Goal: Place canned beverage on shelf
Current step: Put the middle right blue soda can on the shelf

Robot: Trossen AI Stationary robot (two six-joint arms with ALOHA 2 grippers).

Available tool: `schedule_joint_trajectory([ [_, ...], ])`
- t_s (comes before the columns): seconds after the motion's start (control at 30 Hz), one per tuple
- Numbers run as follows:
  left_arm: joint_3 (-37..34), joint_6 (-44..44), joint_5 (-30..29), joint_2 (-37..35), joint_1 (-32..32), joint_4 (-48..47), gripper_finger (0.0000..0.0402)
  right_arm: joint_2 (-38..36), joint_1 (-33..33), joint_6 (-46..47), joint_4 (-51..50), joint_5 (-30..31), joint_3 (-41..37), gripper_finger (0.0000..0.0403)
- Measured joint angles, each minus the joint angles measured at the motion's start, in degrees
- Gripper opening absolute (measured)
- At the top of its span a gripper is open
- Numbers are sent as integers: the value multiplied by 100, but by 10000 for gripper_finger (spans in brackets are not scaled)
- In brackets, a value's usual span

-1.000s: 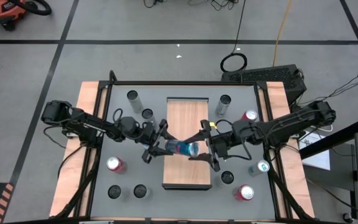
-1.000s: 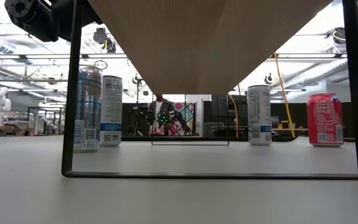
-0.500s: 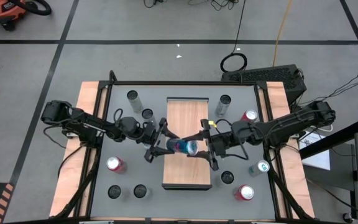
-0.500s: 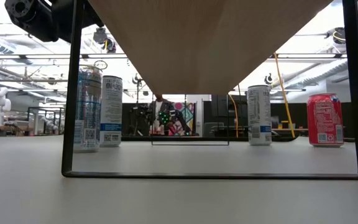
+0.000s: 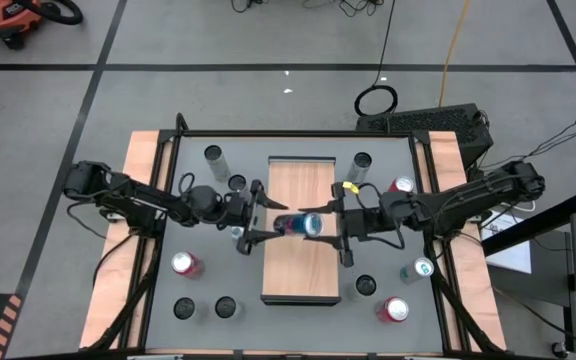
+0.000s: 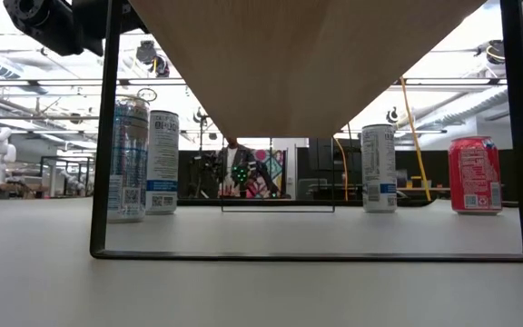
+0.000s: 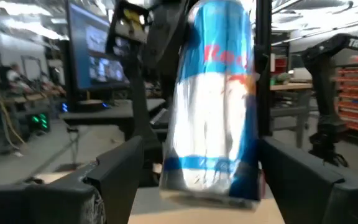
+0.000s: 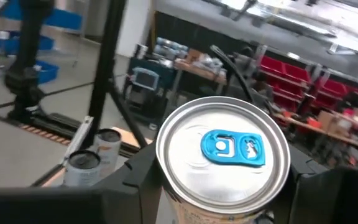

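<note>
A blue-and-silver canned beverage (image 5: 296, 224) hangs tilted above the wood-grain shelf (image 5: 303, 275), with its silver top (image 8: 224, 149) leaning toward the table's right. My right gripper (image 5: 320, 226) is shut on it from the right. My left gripper (image 5: 271, 218) is open at the can's other end. Its fingers (image 7: 114, 171) stand on either side of the lower body (image 7: 210, 124). In the low view only the shelf's underside (image 6: 307, 54) shows. My right gripper pinches the can's side wall just below the top rim (image 8: 166, 186) between its two fingers. It comes about level from the table's right, across the can. The can is lifted clear of the shelf and tilted, its top toward this gripper.
Several other cans stand on the grey tabletop around the shelf: silver ones (image 5: 214, 156) (image 5: 360, 162) at the back, and red ones (image 5: 185, 264) (image 5: 395, 310) (image 5: 400, 186) at the sides. Dark-topped ones (image 5: 226, 308) (image 5: 365, 286) stand near the front. The shelf's dark frame (image 6: 107, 136) lifts it above the tabletop.
The can has shifted a little toward the table's right and far edge over the shelf. Its silver top still shows. Both wrists have rolled. My left gripper has opened off the can, while my right gripper has taken hold of it.
</note>
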Motion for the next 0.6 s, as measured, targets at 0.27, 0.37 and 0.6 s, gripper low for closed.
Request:
schedule_joint_trajectory([
  [0.27, -2, 245, -769, -326, 0, -630, 305, -34, -175, 974, -136, 789, 1, 167],
  [0.37, -2, 413, -1288, -409, 0, -984, 305, -34, -320, 1353, -404, 883, 148, 167],
  [0.6, -2, 382, -1477, -420, -5, -1068, 305, 129, -638, 1631, -1466, 887, 761, 167],
])
